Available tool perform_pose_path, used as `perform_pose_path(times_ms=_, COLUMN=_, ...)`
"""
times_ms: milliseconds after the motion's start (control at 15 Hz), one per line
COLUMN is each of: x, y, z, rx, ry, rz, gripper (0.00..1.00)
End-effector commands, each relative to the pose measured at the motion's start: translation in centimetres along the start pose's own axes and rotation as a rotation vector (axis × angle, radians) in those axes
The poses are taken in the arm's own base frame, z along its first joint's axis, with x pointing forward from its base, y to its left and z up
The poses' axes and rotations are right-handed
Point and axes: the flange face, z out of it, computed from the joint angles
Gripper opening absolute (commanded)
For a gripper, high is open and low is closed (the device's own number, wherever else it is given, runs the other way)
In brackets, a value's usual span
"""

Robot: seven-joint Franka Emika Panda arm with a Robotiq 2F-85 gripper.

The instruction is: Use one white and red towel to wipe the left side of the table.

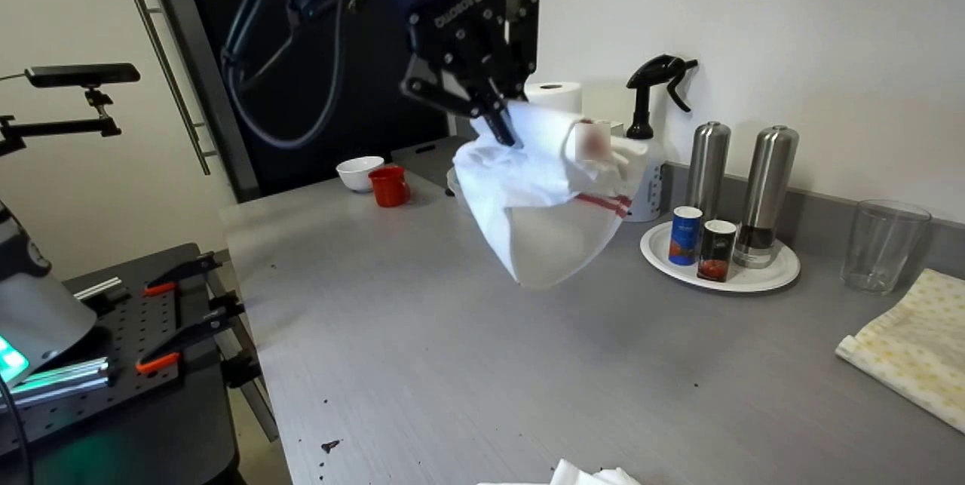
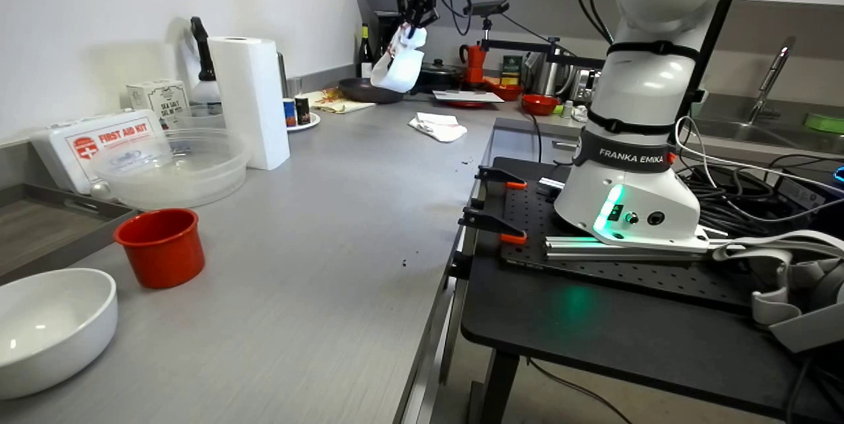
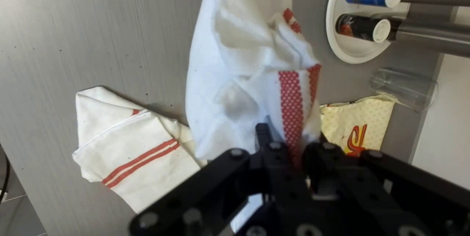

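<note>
Gripper [image 3: 288, 140] pinching red-striped white towel [image 1: 520, 168] above table [image 1: 422, 334], case [image 2: 99, 140] lettered FIRST AID KIT, robot base [image 2: 630, 196] lettered FRANKA EMIKA

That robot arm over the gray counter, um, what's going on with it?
The robot arm has a white and red towel pinched in its gripper, hanging above the gray tabletop without touching it. Another towel with red stripes lies folded on the tabletop. Dark specks dot it too.
</note>
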Motion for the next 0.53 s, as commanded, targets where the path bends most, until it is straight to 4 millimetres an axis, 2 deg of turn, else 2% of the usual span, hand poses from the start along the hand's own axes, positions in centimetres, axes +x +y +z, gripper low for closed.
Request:
perform_pose_path(times_ms=0, x=1.1, y=-6.4, z=-0.9, rx=-0.07, ry=-0.092, rz=-0.045, gripper=0.03)
perform_pose_path(times_ms=200, x=1.1, y=-9.7, z=0.6, rx=-0.135, ry=-0.18, rz=-0.084, gripper=0.03)
perform_pose_path(times_ms=467, x=1.6, y=-12.1, z=4.5, rx=-0.232, ry=-0.261, rz=-0.108, gripper=0.03)
